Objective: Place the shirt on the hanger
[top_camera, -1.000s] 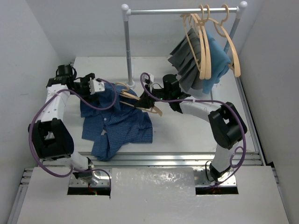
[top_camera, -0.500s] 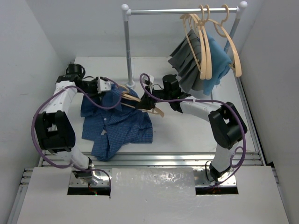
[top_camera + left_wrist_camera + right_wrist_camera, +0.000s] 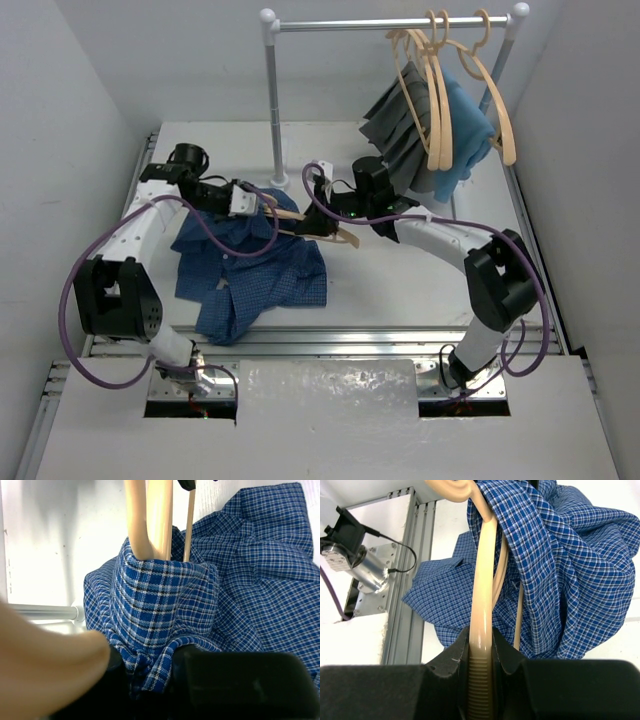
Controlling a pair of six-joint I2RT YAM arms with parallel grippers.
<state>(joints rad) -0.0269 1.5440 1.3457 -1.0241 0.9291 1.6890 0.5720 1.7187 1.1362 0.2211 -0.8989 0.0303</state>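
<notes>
Taking up most of the overhead view is the white table (image 3: pixel 420 290), with a metal clothes rail (image 3: pixel 390 22) standing along its far edge. A dark grey garment (image 3: pixel 395 135) and a teal cloth (image 3: pixel 468 125) hang at the rail's right end, next to some spare hangers (image 3: pixel 437 110). Next down in size, the shirt (image 3: pixel 255 270) is mostly heaped on the left side of the table. One part of it is lifted and draped over the hanger (image 3: pixel 482 605), which sits near the middle of the table between the two arms. The right claw (image 3: pixel 481 677) is clamped tight on one wooden arm of the hanger, with a finger pressed against each side. The left claw (image 3: pixel 150 680) is pinched closed on a bunched fold of the shirt, right beside the hanger's wood, with the fabric squeezed between its fingers.
</notes>
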